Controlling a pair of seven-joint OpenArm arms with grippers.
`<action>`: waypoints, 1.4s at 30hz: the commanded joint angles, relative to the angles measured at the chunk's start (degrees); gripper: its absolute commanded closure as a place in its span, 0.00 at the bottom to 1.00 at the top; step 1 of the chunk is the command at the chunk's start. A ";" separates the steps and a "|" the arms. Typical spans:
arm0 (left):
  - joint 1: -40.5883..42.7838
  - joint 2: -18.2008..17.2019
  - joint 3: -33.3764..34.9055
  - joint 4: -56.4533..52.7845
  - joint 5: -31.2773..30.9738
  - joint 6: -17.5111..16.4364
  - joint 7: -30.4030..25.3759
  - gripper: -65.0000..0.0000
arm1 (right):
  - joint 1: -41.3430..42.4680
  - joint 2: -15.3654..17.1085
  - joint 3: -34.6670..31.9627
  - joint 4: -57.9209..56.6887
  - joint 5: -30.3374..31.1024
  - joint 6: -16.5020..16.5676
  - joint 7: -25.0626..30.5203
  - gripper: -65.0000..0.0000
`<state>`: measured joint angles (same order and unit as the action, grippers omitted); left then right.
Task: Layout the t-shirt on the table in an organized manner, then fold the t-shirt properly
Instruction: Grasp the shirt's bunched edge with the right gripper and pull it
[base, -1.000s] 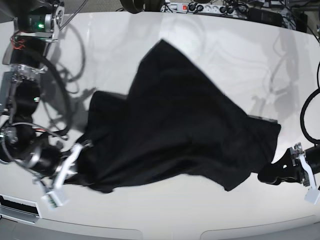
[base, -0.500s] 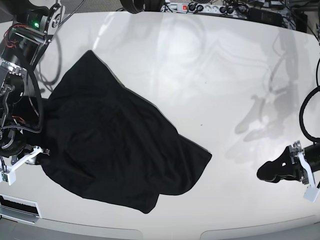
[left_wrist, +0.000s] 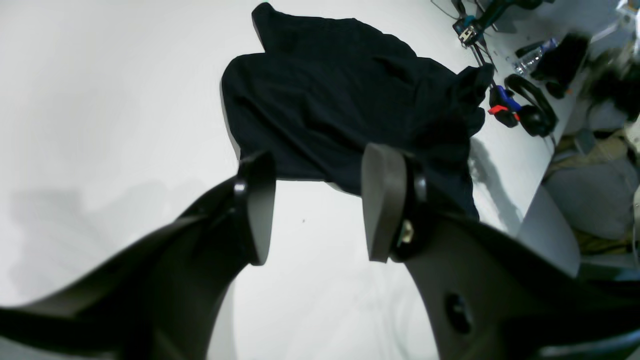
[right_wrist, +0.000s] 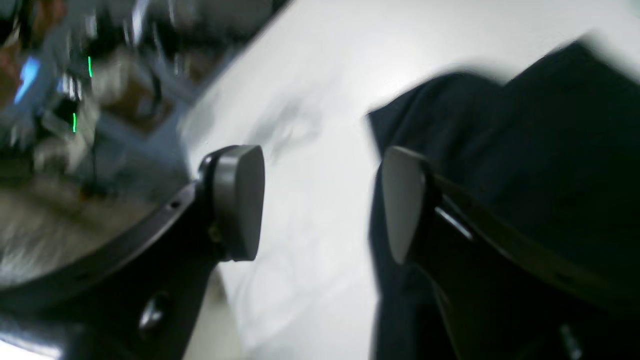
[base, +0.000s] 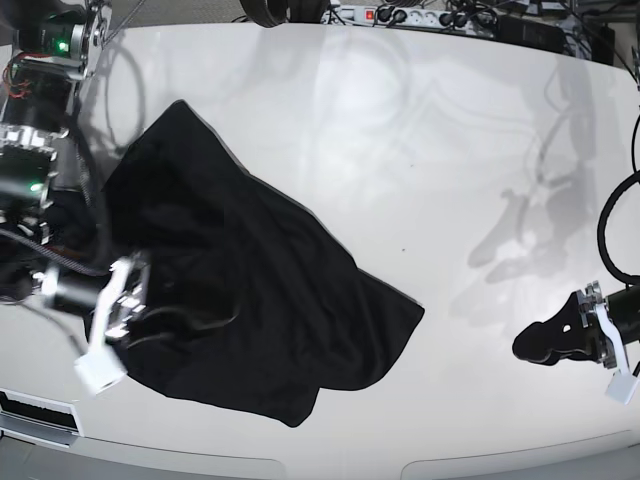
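The black t-shirt (base: 230, 300) lies crumpled and bunched on the left half of the white table (base: 430, 140). My right gripper (base: 112, 325) hovers at the shirt's lower left edge. In the right wrist view this gripper (right_wrist: 320, 165) stands open with nothing between its fingers, and the blurred t-shirt (right_wrist: 525, 165) lies just to its right. My left gripper (base: 528, 347) hovers at the front right, well apart from the cloth. It is open and empty in the left wrist view (left_wrist: 320, 165), with the t-shirt (left_wrist: 345, 95) beyond it.
A power strip (base: 400, 15) and cables line the table's back edge. Headphones (left_wrist: 530, 107) and small tools lie at the table's rim past the shirt. The rounded front edge (base: 350, 465) runs close below both grippers.
The shirt, spread across the middle a second ago, was dragged into a heap on the left. My right gripper opened, let it go and moved over its lower left edge. The left arm stayed put.
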<state>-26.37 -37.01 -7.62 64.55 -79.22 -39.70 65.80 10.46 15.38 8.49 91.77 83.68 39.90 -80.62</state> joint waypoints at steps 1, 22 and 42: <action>-1.42 -1.07 -0.63 0.83 -1.62 -0.30 -1.27 0.55 | 0.02 0.48 -2.54 0.76 1.32 0.10 0.62 0.40; -1.42 -1.07 -0.63 0.83 -1.64 -0.30 -1.51 0.55 | -14.25 0.66 -19.76 0.74 -69.37 -13.05 26.77 0.40; -1.42 -1.09 -0.63 0.83 -1.62 -0.30 -1.70 0.55 | -11.76 0.70 -19.65 15.78 -47.93 -0.85 14.56 1.00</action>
<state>-26.35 -37.01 -7.62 64.55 -79.24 -39.64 65.34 -1.93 15.99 -11.38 106.74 35.53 39.16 -67.22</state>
